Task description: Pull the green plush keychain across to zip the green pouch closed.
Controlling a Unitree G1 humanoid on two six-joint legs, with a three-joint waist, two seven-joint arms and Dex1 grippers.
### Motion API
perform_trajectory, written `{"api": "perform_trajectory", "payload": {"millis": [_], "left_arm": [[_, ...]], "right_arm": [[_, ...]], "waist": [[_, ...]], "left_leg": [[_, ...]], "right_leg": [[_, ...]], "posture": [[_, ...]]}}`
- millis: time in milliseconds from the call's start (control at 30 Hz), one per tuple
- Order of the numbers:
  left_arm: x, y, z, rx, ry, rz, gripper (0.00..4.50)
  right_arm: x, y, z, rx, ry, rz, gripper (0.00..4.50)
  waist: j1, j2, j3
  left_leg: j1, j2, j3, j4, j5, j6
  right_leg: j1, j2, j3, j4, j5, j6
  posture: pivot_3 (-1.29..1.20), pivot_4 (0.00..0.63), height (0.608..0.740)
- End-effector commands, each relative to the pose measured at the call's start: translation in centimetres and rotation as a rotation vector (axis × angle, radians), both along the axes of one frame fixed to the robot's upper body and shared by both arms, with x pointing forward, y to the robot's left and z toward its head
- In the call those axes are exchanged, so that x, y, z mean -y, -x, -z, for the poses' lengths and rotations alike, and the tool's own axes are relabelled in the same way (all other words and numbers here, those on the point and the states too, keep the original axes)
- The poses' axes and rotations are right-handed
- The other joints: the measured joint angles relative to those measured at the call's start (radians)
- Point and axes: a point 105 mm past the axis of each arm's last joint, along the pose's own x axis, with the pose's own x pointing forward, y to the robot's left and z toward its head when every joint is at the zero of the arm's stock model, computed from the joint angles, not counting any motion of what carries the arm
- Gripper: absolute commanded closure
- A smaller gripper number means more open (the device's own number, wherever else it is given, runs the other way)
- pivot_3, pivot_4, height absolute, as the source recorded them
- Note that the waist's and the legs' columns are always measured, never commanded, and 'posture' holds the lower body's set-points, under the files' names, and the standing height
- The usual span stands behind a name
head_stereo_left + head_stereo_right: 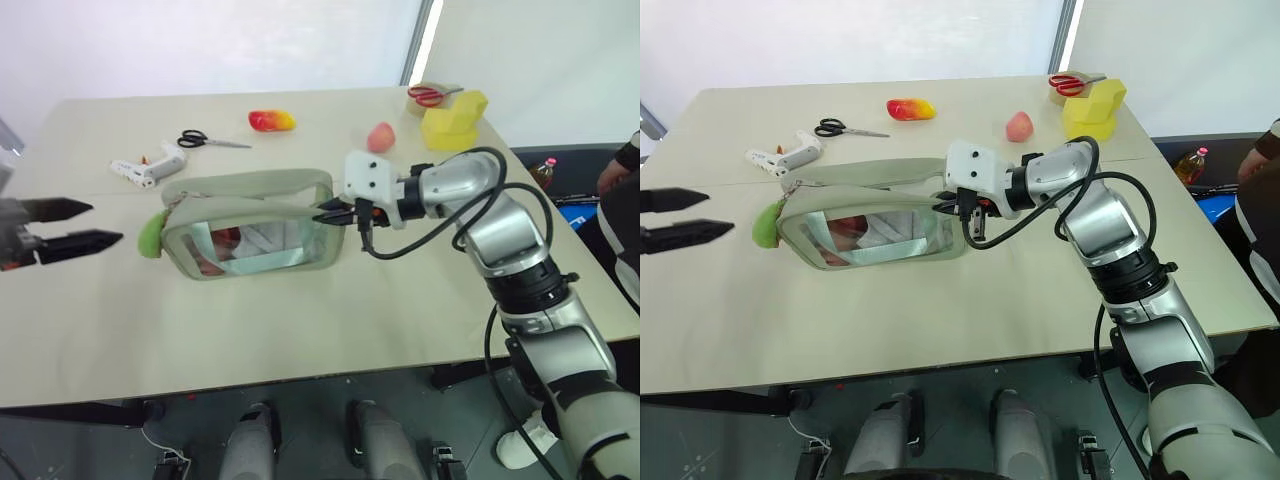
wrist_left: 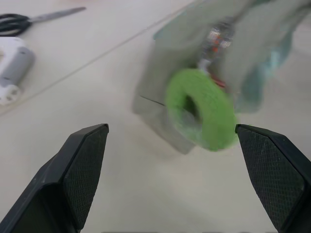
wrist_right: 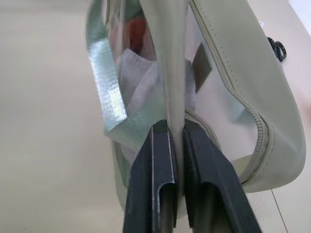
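A beige table (image 1: 300,330) carries all items. The green pouch (image 1: 250,225) lies near the table's centre with its clear window facing the near edge, red and white contents showing through it, and its zipper running along the far, upper edge. The right gripper (image 1: 333,213) meets the pouch's right end; in the right wrist view its 2 black fingers (image 3: 155,174) are pressed together on a fold of the pouch's edge fabric, so the claw is closed and gripping the pouch. The left gripper (image 1: 75,225) hangs well left of the pouch, clear of it, its 2 fingers (image 2: 80,165) spread wide and empty. The green plush keychain (image 1: 151,234) hangs at the pouch's left end, between the pouch and the left gripper and touching neither finger. A yellow block toy (image 1: 452,122) sits at the far right, with red-handled scissors (image 1: 432,95) just beyond it. A white glue gun (image 1: 148,167) lies far left of the pouch, black-handled scissors (image 1: 205,140) beside it. A red-and-yellow toy (image 1: 271,121) and a pink fruit (image 1: 380,137) rest on the far side.
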Motion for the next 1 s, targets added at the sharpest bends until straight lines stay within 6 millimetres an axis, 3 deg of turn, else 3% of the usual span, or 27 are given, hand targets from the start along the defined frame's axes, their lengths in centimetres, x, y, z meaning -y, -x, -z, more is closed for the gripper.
{"api": "perform_trajectory", "payload": {"millis": [33, 133, 267, 300, 400, 600, 700, 767, 833, 900, 1000], "left_arm": [[1.9, 0.5, -0.9, 0.042, -0.005, 0.056, 0.0], [2.4, 0.5, 0.2, 0.02, -0.048, 0.067, 0.0], [1.4, -0.9, 1.5, 0.029, -0.105, 0.008, 0.0], [1.2, -1.2, 1.8, 0.029, -0.121, -0.002, 0.26], [1.3, -1.5, 2.1, 0.034, -0.128, 0.019, 1.25], [1.7, -2.5, 1.3, 0.08, -0.091, 0.027, 4.46], [2.2, -3.3, -1.7, 0.16, -0.05, 0.034, 4.46], [4.1, -3.4, -4.3, 0.211, 0.008, 0.098, 4.46], [6.3, -3.3, -5.6, 0.23, 0.033, 0.184, 4.46], [8.8, -3.2, -4.6, 0.216, -0.026, 0.277, 4.46], [10.4, -3.7, -2.7, 0.197, -0.094, 0.334, 4.46]], "right_arm": [[-0.5, 0.4, -0.3, 0.029, 0.015, -0.029, 4.48], [-0.6, 0.4, -0.4, 0.032, 0.013, -0.028, 4.48], [-0.6, 0.4, -0.7, 0.031, 0.007, -0.025, 4.48], [-0.6, 0.4, -0.7, 0.03, 0.006, -0.024, 4.5], [-0.7, 0.4, -0.8, 0.031, 0.005, -0.022, 4.5], [-0.8, 0.4, -1.0, 0.029, -0.001, -0.015, 4.5], [-0.6, 0.2, -0.9, 0.028, 0.002, -0.006, 4.5], [-0.6, 0.1, -0.8, 0.027, 0.002, -0.002, 4.5], [-0.7, 0.0, -0.7, 0.026, 0.002, 0.0, 4.5], [-0.9, -0.1, -0.7, 0.022, -0.006, 0.005, 4.5], [-1.1, -0.2, -0.6, 0.022, -0.008, 0.006, 4.5]], "waist": [[-0.001, 0.0, 0.0], [-0.002, 0.0, 0.0], [-0.001, 0.0, 0.0], [-0.001, 0.0, 0.0], [-0.002, 0.0, 0.0], [-0.001, 0.0, 0.0], [0.0, 0.0, 0.0], [0.004, -0.001, 0.0], [0.005, -0.001, 0.0], [0.003, 0.0, 0.0], [0.0, 0.0, 0.0]], "left_leg": [[0.0, 0.0, 0.0, 0.0, 0.0, 0.0], [0.001, 0.0, 0.0, 0.0, 0.0, 0.0], [0.002, 0.0, 0.0, 0.0, 0.0, 0.0], [0.002, 0.0, 0.0, 0.0, 0.0, 0.0], [0.002, 0.0, 0.0, 0.001, 0.0, 0.0], [0.001, 0.0, 0.0, 0.0, 0.0, 0.0], [0.001, 0.0, 0.0, 0.0, 0.0, 0.0], [0.001, 0.0, 0.0, 0.001, 0.001, 0.001], [0.001, 0.0, 0.0, 0.004, 0.001, 0.001], [0.001, 0.0, 0.0, 0.006, 0.001, 0.001], [0.004, 0.0, 0.0, 0.006, 0.0, 0.0]], "right_leg": [[0.0, 0.0, 0.0, 0.0, 0.0, 0.0], [0.001, 0.0, 0.0, 0.001, 0.0, 0.0], [0.001, 0.0, 0.0, 0.001, 0.0, -0.001], [0.001, 0.0, 0.0, 0.001, 0.001, -0.001], [0.001, 0.0, 0.0, 0.001, 0.001, -0.001], [0.0, 0.0, 0.0, 0.0, 0.001, -0.001], [0.0, 0.001, 0.0, 0.001, 0.001, -0.001], [0.001, 0.001, 0.0, 0.002, 0.001, -0.001], [0.004, 0.001, 0.0, 0.001, 0.001, 0.0], [0.006, 0.001, 0.0, 0.0, 0.001, 0.0], [0.009, 0.001, 0.0, -0.001, 0.001, 0.0]], "posture": [[0.0, 0.15, 0.74], [0.0, 0.15, 0.74], [0.0, 0.15, 0.74], [0.0, 0.15, 0.74], [0.0, 0.15, 0.74], [0.0, 0.15, 0.74], [0.0, 0.15, 0.74], [0.0, 0.15, 0.74], [0.0, 0.15, 0.74], [0.0, 0.15, 0.74], [0.0, 0.15, 0.74]]}}
